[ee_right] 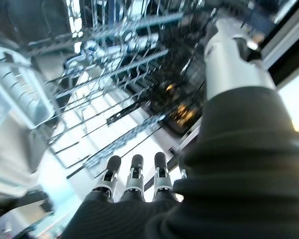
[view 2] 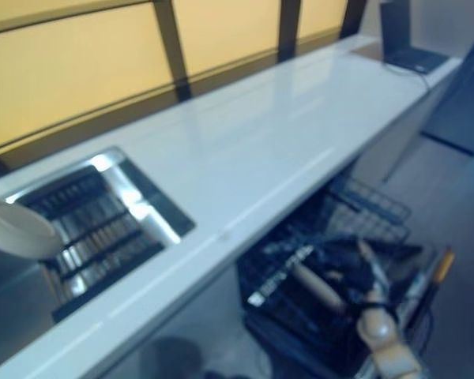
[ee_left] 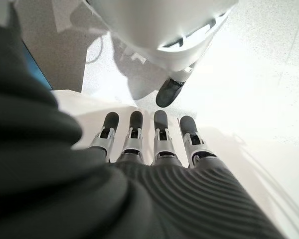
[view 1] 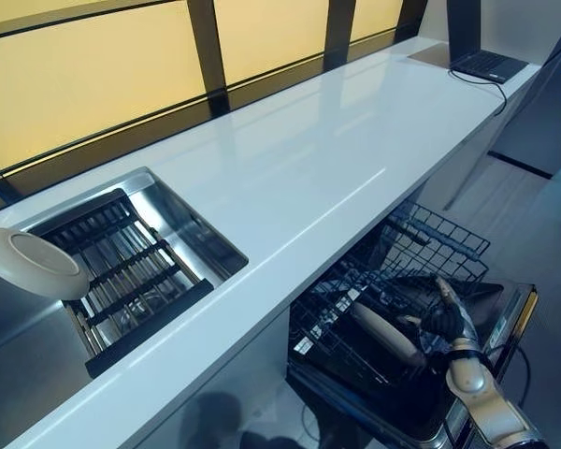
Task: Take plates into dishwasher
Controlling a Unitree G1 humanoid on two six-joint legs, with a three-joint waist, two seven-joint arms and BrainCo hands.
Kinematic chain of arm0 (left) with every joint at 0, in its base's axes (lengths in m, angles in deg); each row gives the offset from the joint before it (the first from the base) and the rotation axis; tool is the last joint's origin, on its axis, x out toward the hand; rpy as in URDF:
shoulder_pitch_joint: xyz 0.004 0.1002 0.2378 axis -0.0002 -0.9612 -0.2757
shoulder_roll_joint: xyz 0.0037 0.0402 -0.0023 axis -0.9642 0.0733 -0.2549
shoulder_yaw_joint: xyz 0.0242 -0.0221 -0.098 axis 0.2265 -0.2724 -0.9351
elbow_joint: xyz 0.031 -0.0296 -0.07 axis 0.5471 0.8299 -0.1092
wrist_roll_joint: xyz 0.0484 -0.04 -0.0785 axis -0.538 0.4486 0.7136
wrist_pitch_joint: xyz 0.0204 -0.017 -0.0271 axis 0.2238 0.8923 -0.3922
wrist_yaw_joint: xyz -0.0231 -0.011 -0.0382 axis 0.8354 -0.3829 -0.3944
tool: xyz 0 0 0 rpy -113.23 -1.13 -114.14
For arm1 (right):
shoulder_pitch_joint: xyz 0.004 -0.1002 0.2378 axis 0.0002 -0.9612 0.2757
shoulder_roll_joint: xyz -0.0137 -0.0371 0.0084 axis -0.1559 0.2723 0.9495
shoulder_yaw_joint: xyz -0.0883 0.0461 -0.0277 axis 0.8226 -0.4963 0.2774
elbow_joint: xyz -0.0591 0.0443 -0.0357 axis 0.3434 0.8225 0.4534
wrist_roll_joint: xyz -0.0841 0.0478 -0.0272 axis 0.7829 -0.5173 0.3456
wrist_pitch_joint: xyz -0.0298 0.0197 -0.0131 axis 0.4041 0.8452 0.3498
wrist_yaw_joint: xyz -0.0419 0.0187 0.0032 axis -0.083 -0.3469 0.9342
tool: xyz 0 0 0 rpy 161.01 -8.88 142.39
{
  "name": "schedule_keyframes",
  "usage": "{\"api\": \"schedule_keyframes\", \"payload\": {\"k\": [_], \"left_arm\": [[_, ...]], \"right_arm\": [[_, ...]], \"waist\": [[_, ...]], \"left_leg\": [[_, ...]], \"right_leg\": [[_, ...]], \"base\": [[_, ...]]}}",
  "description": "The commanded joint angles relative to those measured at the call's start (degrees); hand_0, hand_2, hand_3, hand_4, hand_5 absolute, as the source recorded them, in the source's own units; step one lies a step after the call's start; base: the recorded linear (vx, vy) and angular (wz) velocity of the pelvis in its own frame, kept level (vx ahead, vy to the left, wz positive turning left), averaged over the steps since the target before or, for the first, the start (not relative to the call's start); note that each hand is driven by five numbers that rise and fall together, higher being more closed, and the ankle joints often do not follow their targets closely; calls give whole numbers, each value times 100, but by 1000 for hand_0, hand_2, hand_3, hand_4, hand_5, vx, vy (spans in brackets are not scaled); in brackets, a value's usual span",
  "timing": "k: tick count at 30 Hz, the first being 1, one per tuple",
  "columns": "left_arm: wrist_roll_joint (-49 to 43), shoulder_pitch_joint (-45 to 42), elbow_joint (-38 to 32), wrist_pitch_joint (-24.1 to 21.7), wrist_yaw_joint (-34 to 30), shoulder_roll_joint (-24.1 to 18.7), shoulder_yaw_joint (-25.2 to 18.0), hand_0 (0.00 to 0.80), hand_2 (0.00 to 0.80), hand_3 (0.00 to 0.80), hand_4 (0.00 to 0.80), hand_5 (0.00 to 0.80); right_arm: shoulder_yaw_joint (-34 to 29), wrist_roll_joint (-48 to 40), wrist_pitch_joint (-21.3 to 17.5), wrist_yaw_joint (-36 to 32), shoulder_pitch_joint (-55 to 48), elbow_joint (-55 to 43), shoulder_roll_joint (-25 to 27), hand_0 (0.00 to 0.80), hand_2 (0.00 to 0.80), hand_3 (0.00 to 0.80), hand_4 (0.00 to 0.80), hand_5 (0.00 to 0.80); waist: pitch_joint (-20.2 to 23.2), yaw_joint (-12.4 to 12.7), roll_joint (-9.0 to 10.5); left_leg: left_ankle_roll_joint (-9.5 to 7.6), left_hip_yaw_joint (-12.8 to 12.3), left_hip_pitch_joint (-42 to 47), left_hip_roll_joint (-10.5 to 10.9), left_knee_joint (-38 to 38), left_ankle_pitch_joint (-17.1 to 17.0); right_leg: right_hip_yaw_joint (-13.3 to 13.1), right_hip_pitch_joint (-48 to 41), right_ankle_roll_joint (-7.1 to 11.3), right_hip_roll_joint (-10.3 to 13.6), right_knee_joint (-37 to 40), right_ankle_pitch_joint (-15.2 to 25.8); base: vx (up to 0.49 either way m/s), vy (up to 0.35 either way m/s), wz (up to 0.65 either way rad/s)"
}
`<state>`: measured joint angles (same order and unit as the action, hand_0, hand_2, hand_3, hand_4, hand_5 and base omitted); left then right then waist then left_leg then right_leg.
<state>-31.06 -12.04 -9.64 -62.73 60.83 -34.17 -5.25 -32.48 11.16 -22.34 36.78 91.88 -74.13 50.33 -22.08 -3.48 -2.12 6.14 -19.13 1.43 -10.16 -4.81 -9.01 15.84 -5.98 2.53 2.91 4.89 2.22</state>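
A white plate [view 1: 28,264] leans at the left end of the dark drying rack [view 1: 122,271] that lies in the steel sink [view 1: 201,229]. Below the counter, the black wire dishwasher rack [view 1: 449,238] is pulled out. A pale plate [view 1: 383,333] stands on edge among its tines. My right hand [view 1: 446,320] hovers in that rack just right of the plate; in its wrist view the fingers [ee_right: 134,181] are straight over the wires and hold nothing. My left hand [ee_left: 162,144] shows only in its own wrist view, fingers straight, pointing down at the pale floor.
The long white counter [view 1: 337,159] runs from the sink to a laptop [view 1: 486,64] at its far right end. Yellow-lit window panes with dark frames stand behind it. The dishwasher door [view 1: 519,313] lies open under the rack.
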Motion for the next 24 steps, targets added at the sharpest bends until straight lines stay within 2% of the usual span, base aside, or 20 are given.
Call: {"api": "schedule_keyframes", "payload": {"k": [1, 10, 14, 24], "left_arm": [[-127, -48, 377, -122, 86, 111, -56, 0, 0, 0, 0, 0], [-95, -170, 484, -125, 122, 162, -92, 0, 0, 0, 0, 0], [-106, -232, 553, -146, 132, 174, -128, 0, 0, 0, 0, 0], [-30, -283, 606, -82, 168, 227, -138, 0, 0, 0, 0, 0]], "right_arm": [[-292, -425, -321, 264, -224, -584, 243, 0, 0, 0, 0, 0], [-596, -597, -236, 452, -424, -384, 219, 0, 0, 0, 0, 0], [-759, -788, -344, 595, -474, -404, 227, 0, 0, 0, 0, 0], [-1098, -709, -351, 824, -457, -1125, 484, 0, 0, 0, 0, 0]], "waist": [[468, -50, 159], [578, -64, 170], [615, -69, 174], [746, -89, 176]], "left_leg": [[120, -248, -526, 84, 54, 142], [135, -310, -471, 54, 62, 137], [129, -316, -429, 68, 64, 152], [65, -264, -366, 129, 134, 293]], "right_leg": [[38, -96, 49, -194, -267, -614], [31, -207, 34, -216, -193, -608], [23, -253, 31, -217, -167, -600], [-8, -282, 45, -116, -170, -637]], "base": [[49, 14, -5], [16, 4, -5], [35, 12, 0], [16, 22, -1]]}}
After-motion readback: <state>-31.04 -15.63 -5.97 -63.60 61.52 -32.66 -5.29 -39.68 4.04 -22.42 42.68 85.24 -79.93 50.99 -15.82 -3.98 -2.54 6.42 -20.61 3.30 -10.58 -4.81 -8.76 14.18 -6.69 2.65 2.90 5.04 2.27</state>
